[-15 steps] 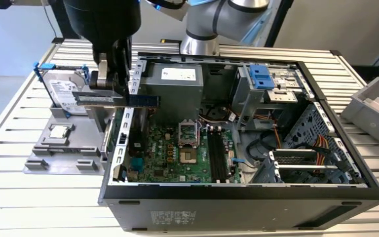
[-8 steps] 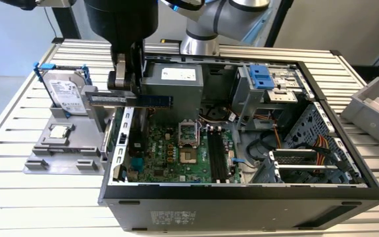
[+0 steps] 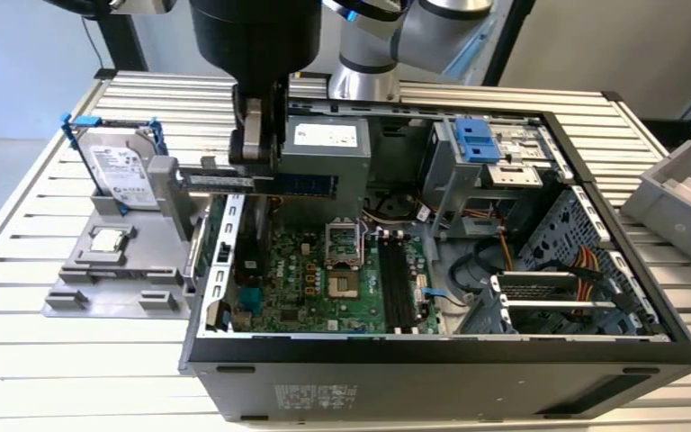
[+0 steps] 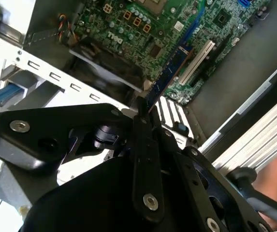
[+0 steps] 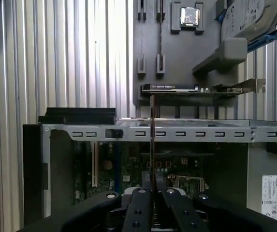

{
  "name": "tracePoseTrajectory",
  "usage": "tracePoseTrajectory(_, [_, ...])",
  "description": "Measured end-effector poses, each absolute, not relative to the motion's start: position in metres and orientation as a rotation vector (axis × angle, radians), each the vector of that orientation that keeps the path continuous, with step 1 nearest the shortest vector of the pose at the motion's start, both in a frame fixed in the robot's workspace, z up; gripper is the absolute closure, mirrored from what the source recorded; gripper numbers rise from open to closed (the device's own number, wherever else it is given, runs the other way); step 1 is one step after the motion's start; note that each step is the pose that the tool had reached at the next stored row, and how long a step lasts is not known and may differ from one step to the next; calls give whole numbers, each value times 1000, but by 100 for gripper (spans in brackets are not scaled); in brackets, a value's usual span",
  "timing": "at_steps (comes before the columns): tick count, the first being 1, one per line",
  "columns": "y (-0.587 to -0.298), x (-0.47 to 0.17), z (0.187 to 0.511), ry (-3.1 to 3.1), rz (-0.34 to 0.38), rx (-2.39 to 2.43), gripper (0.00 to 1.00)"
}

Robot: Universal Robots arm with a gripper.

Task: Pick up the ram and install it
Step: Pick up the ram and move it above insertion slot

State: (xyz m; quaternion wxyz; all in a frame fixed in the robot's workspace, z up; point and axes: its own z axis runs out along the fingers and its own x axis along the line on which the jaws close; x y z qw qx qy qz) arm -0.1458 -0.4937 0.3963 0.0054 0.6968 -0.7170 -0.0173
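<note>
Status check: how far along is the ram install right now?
Pickup looks done: the gripper is shut on the ram, holding it in the air above the open computer case. Left: the ram is not yet in the motherboard.

Exterior view above case (image 3: 442,369); both wrist views close, prob. sharing mobo (image 4: 143,29).
</note>
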Motion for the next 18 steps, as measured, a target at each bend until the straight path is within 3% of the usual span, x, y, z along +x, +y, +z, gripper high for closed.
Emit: tracePoseTrajectory(18, [-494,-109,396,-2242,-61,2178,100])
